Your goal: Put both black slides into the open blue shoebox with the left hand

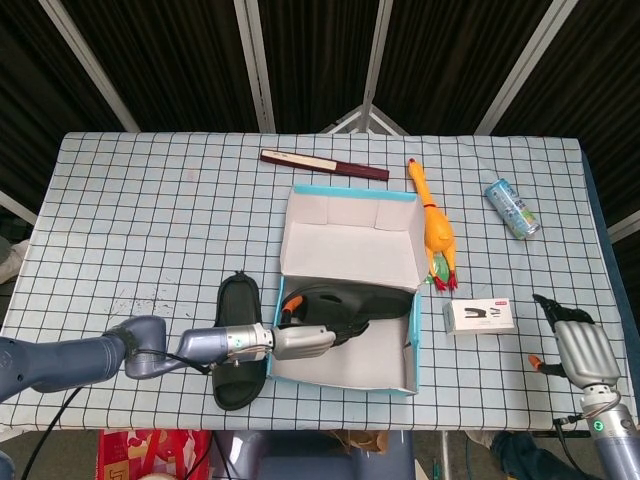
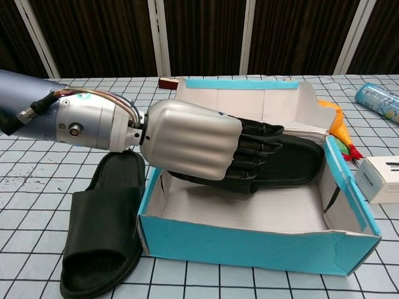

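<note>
Left hand (image 2: 193, 146) reaching from the left over the near-left corner of the open blue shoebox (image 2: 262, 246), its silver back turned up and its dark fingers (image 2: 252, 152) open over one black slide (image 2: 293, 159). That slide lies lengthwise inside the box, tilted, its far end near the right wall. Left forearm runs low and nearly level across the checked table (image 1: 150, 230), passing above the second black slide (image 1: 238, 340), which lies flat on the table just beside the box's left wall. Right hand (image 1: 582, 352) sits at the near right edge of the table in the head view, holding nothing; whether its fingers are spread or curled cannot be told. Stapler box (image 1: 479, 316), rubber chicken (image 1: 433, 226), drink can (image 1: 512, 208) and folded fan (image 1: 324, 164) lie around the shoebox.
</note>
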